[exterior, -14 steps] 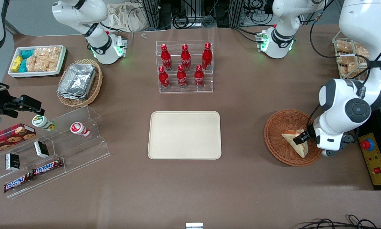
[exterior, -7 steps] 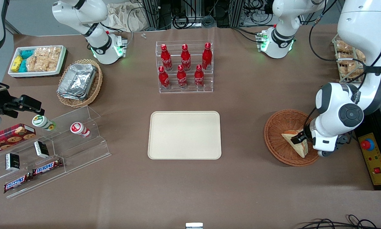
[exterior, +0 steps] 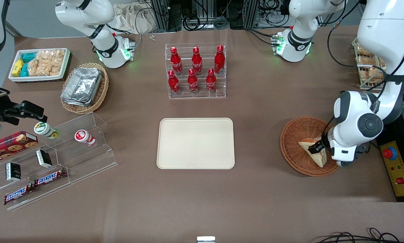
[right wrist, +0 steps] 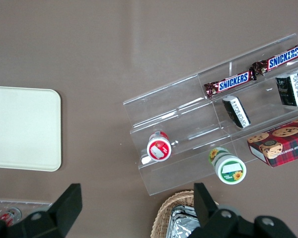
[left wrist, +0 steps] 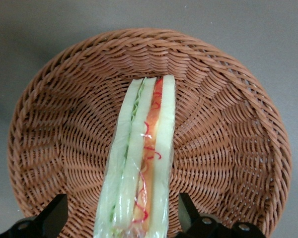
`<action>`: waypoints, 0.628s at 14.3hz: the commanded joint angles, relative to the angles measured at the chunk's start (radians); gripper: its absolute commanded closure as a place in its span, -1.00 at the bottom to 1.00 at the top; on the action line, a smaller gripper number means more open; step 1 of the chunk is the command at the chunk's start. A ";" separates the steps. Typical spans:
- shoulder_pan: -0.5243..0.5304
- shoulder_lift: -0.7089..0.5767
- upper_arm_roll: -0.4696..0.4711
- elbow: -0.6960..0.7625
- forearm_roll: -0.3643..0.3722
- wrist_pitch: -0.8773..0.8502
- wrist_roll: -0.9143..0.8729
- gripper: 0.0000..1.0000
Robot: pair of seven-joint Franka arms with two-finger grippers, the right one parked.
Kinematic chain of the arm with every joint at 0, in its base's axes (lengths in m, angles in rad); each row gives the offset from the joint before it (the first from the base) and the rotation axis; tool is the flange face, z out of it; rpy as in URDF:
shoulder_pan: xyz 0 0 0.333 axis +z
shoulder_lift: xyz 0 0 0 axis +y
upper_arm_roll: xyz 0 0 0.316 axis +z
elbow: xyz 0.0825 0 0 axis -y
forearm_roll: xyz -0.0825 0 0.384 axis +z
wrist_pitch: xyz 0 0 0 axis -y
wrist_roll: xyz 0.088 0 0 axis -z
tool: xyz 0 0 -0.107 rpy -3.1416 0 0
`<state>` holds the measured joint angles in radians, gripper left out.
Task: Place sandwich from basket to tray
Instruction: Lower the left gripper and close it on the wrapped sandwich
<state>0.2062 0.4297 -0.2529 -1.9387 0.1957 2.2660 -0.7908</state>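
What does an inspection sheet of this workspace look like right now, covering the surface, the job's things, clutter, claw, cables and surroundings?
Surface: brown table, one flat sheet.
Sandwich: wrapped wedge standing on edge in the basket.
Tray: bare, near the table's middle.
Clutter: red bottles in a clear rack; foil containers in a tan basket; snack tray; clear stepped shelf with Snickers bars, cups and a cookie box, toward the parked arm's end.
Claw: open, a finger on each side of the sandwich, apart from it.
Cables: black cables along the working arm.
Surroundings: emergency-stop box beside the basket.
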 commanded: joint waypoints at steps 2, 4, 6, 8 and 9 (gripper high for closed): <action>-0.001 0.029 0.004 -0.020 0.028 0.069 -0.033 -1.00; -0.002 0.049 0.004 -0.014 0.028 0.087 -0.031 -0.96; -0.004 0.058 0.004 -0.009 0.028 0.096 -0.033 -0.47; -0.004 0.060 0.003 -0.003 0.027 0.099 -0.036 0.18; -0.007 0.061 0.003 -0.002 0.027 0.099 -0.047 0.45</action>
<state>0.2059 0.4897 -0.2502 -1.9399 0.1958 2.3440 -0.7947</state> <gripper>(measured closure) 0.295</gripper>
